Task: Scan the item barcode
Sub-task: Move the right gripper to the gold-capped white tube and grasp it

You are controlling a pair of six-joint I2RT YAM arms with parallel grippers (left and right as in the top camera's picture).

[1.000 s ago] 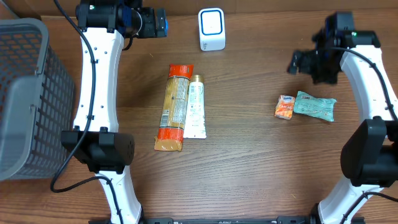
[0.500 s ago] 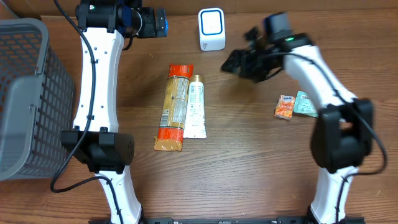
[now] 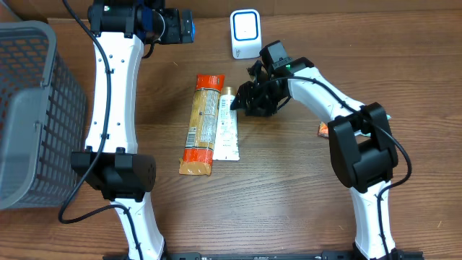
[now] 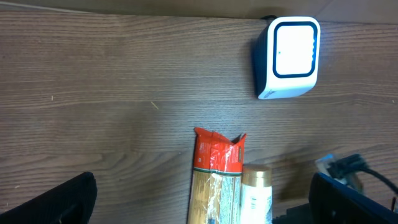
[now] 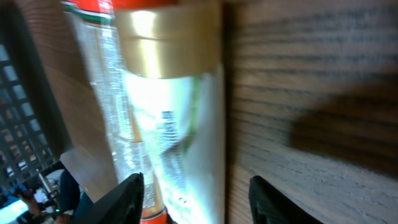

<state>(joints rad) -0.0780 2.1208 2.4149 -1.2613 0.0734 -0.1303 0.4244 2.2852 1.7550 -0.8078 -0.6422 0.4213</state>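
Note:
A white tube with a gold cap [image 3: 227, 124] lies on the table beside a long pasta packet with red ends [image 3: 201, 124]. The white scanner [image 3: 245, 34] stands behind them. My right gripper [image 3: 242, 100] sits low at the tube's cap end. In the right wrist view its fingers [image 5: 127, 199] straddle the tube [image 5: 180, 137], open, with a gap on the right side. My left gripper [image 3: 180, 27] hovers high at the back left, open and empty. The left wrist view shows the scanner [image 4: 289, 57], the packet [image 4: 214, 180] and the tube's cap [image 4: 256, 186].
A grey mesh basket [image 3: 29, 108] stands at the left edge. A small orange packet [image 3: 323, 130] peeks out from behind the right arm on the right side of the table.
My right arm has swung from the far right across the table to the tube's cap end, and its jaws have narrowed. The left arm has not moved.

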